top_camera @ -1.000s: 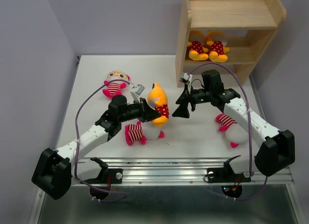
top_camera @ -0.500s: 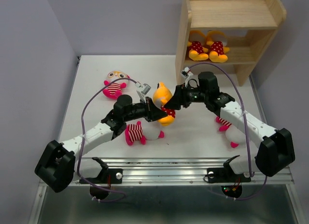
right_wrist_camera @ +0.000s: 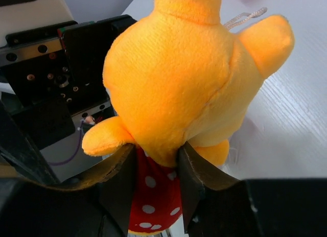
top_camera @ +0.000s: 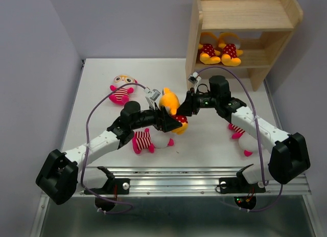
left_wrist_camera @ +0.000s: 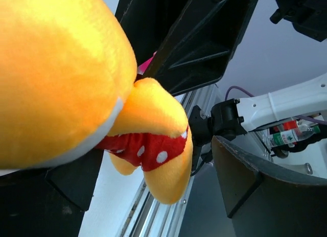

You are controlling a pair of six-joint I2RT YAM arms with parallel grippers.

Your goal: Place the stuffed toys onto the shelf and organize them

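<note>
Right wrist view showed the right gripper (right_wrist_camera: 157, 156) with its fingers (right_wrist_camera: 193, 182) clamped on either side of the red dotted body of the held yellow toy (right_wrist_camera: 173, 78), just under its big orange head, whose back faced the lens. Left wrist view showed the left gripper (left_wrist_camera: 153, 191) with its jaws apart. The toy's head filled the upper left, a dotted leg hung between the jaws, and one finger (left_wrist_camera: 255, 186) stood clear of the plush with background showing in the gap. From the top external view the two grippers met over the middle of the white table (top_camera: 97, 84), the left one on the toy's near-left side and the right one on its right side. A first striped toy (top_camera: 150, 140) lay just near of them, partly under the left arm. A second striped toy (top_camera: 244, 137) lay to the right under the right forearm, and a third striped toy (top_camera: 121, 89) lay well apart at the far left. At the far right stood the shelf (top_camera: 240, 22), with two yellow toys (top_camera: 219, 51) side by side, touching, on its lower tier.
</note>
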